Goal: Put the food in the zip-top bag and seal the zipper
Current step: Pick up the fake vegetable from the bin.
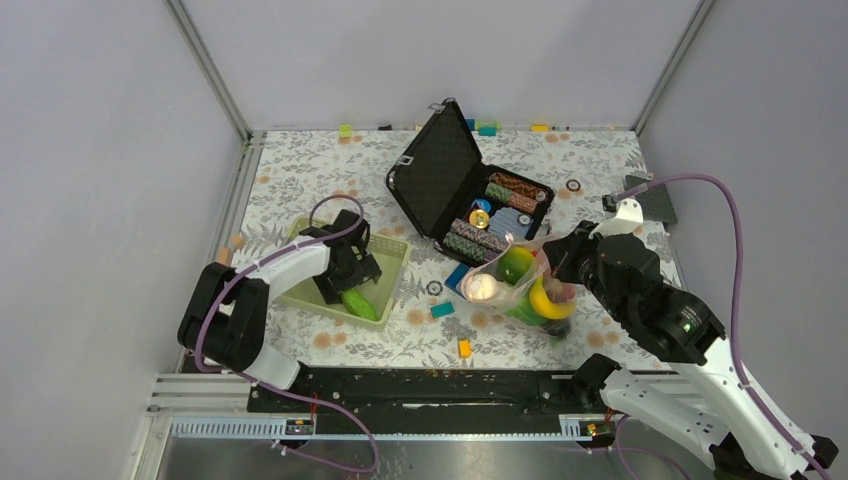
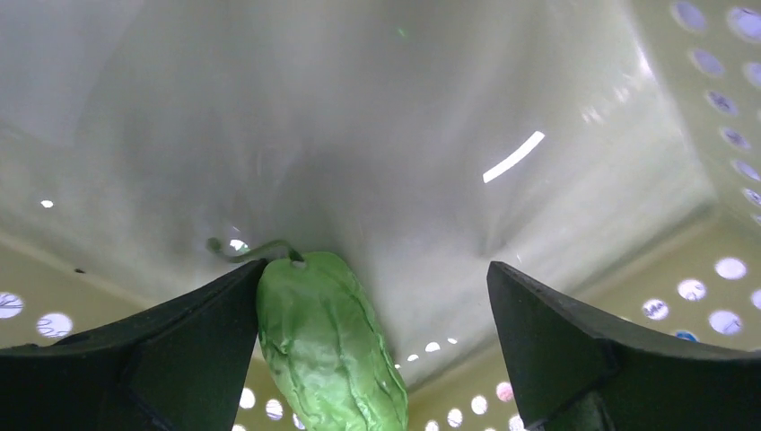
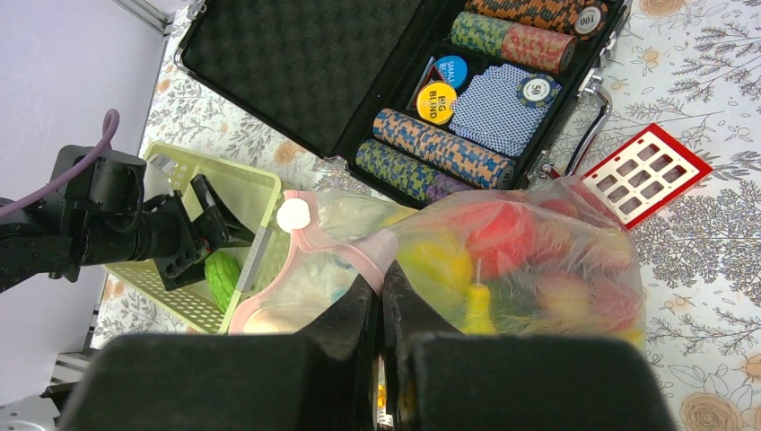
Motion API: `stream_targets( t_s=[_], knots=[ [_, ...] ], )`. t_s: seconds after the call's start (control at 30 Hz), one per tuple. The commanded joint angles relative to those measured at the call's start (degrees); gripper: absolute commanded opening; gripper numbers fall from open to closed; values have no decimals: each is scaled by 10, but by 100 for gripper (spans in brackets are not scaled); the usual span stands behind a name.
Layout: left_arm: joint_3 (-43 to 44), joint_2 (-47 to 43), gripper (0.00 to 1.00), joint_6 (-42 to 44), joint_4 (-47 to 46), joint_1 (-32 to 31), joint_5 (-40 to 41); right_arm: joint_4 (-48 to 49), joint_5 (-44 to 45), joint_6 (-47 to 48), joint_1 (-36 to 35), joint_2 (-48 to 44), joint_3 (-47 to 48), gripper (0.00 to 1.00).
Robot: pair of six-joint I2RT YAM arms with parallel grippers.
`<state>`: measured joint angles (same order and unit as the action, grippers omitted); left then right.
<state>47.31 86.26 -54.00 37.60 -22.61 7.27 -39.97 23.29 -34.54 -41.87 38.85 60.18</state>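
The clear zip-top bag [image 1: 515,285] hangs open at table centre-right with red, yellow and green toy food inside [image 3: 502,242]. My right gripper [image 3: 381,283] is shut on the bag's pink zipper strip [image 3: 341,247] and holds the mouth open toward the left. My left gripper [image 2: 372,296] is open inside the light green basket [image 1: 385,265], its jaws wide apart on either side of a green toy vegetable [image 2: 328,350]. The vegetable lies on the basket floor against the left finger [image 2: 170,341]. The vegetable also shows in the top view [image 1: 358,303] and in the right wrist view [image 3: 220,277].
An open black case [image 1: 460,185] with poker chips and cards stands behind the bag. A red tile [image 3: 646,166] lies by the case. Small coloured blocks [image 1: 442,310] lie on the floral cloth in front of the bag. The basket's perforated walls [image 2: 709,81] surround my left gripper.
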Motion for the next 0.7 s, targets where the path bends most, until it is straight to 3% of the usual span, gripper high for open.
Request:
stream_targets(
  t_s=[0.0, 0.1, 0.2, 0.43, 0.6, 0.67],
  knots=[
    [27, 14, 91, -13, -32, -23, -17, 29, 18, 4, 3, -3, 3, 0],
    [35, 20, 83, -13, -31, -32, -14, 29, 18, 4, 3, -4, 3, 0],
    [33, 22, 70, -15, -31, -33, -11, 29, 18, 5, 3, -6, 3, 0],
    [28, 8, 21, -12, -29, -34, -6, 28, 12, 4, 3, -4, 3, 0],
    [39, -27, 3, -5, -4, -34, 21, 28, 12, 4, 2, -8, 3, 0],
    [45, -58, 0, -10, 16, -39, 55, 29, 14, 5, 2, -10, 2, 0]
  ],
)
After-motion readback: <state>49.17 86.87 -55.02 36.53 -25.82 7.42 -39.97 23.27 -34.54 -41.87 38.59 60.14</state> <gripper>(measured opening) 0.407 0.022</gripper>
